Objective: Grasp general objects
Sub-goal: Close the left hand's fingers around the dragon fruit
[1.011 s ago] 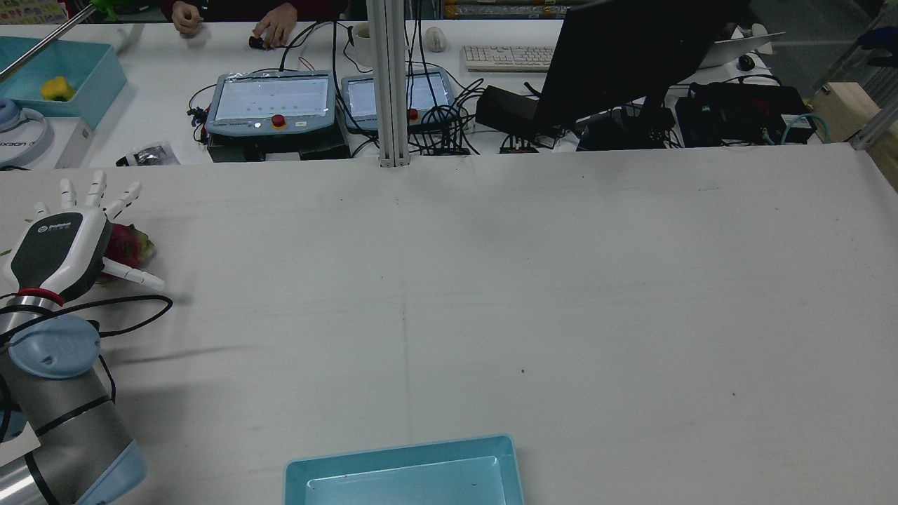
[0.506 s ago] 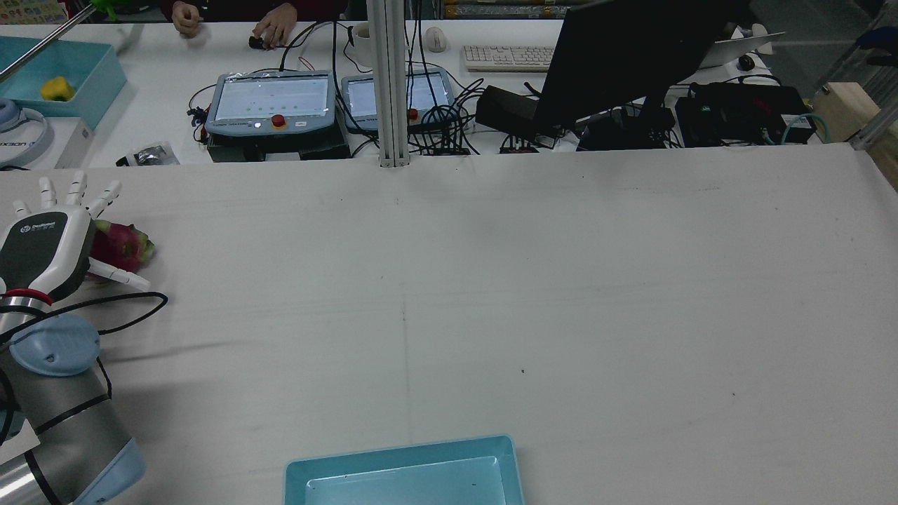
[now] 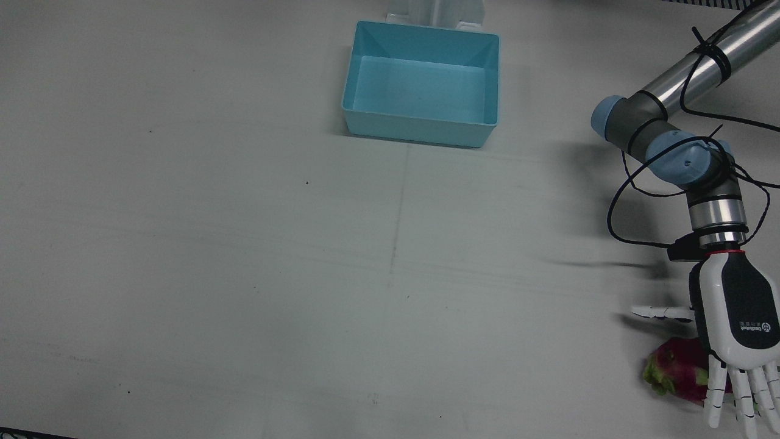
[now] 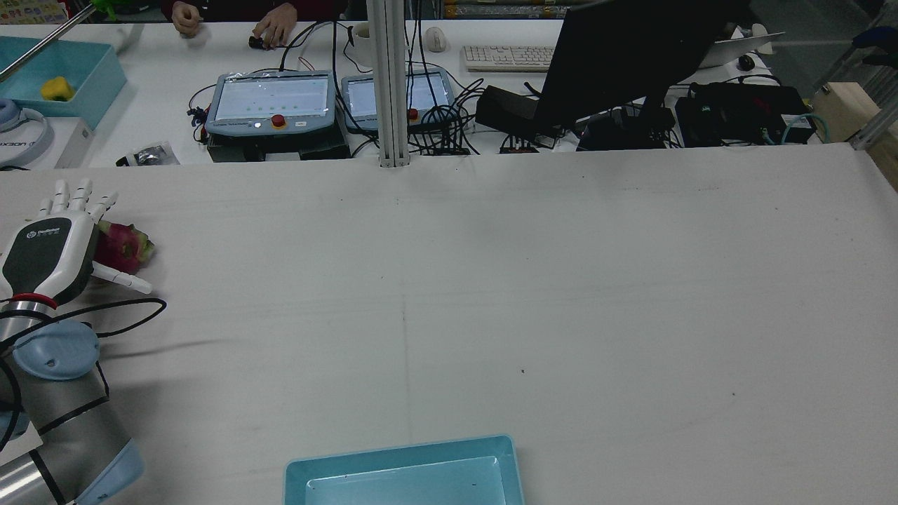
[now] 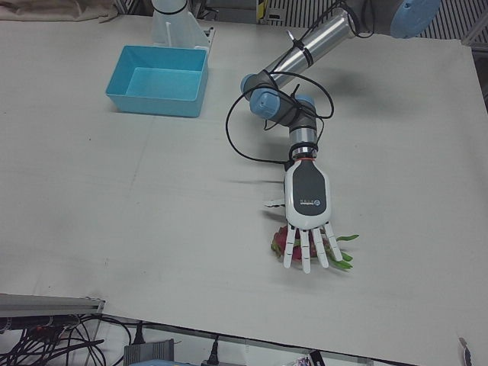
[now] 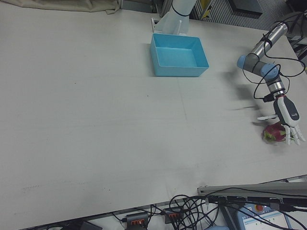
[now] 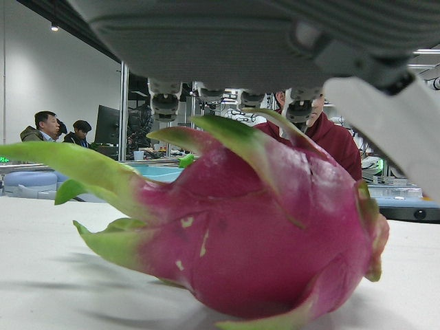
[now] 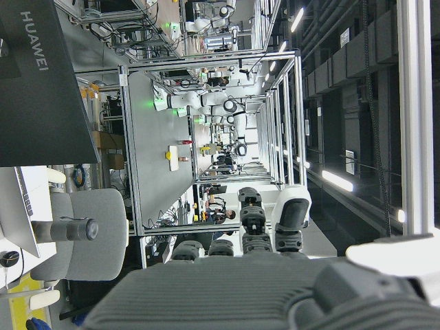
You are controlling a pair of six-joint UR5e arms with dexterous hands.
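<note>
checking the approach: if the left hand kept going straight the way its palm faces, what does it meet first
Probably the pink, green-leafed dragon fruit lying right in front of the left palm; its open fingers extend past it, though any contact is unclear.

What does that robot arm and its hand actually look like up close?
The left arm is a silvery metal tube with grey joints capped in light blue, and a thin black cable loops along it. A red ring marks the wrist. The left hand has a white shell with a black back panel bearing small white lettering, and slim white segmented fingers.
</note>
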